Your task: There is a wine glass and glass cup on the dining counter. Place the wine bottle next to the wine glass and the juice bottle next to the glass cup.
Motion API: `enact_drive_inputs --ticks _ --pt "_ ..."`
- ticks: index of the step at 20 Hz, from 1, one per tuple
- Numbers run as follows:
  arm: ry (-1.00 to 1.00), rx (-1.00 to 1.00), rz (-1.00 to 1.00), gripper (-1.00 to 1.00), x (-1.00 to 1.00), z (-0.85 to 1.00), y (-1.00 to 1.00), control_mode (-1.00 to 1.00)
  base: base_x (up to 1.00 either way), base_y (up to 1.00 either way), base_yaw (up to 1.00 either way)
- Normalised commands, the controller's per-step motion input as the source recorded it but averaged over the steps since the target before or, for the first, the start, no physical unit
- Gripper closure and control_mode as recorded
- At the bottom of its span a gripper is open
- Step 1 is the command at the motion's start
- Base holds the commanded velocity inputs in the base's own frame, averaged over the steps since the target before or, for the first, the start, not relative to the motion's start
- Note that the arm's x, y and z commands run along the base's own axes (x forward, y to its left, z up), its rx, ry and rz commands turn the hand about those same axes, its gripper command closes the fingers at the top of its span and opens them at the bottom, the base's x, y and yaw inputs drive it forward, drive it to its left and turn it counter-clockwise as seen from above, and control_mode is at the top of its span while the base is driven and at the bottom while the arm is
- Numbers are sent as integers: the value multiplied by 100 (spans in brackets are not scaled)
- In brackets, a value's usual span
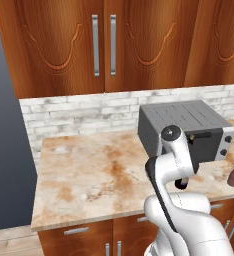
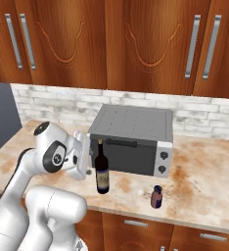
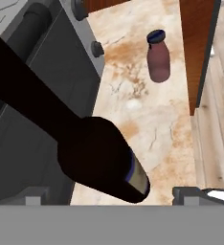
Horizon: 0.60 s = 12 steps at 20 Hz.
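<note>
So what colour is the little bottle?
Reddish-maroon with a dark cap; the juice bottle shows best in the hand view.

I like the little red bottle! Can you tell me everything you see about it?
The juice bottle is small and squat, dark reddish-maroon with a dark cap, and looks smooth. It stands upright on the marbled stone counter, in front of the grey toaster oven near its knob end, close to the counter's front edge. The tall dark wine bottle stands apart from it. Nothing touches it but the counter.
</note>
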Motion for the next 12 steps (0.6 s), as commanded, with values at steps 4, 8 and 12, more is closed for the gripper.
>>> enact_drive_inputs --ticks 4,8,12 --pt "4 -9 0 -100 11 -21 -13 -100 0 0 0" --pt "1 -4 0 -100 17 -22 -8 -100 0 0 0" --pt "4 -3 0 -100 26 -25 0 -100 0 0 0"
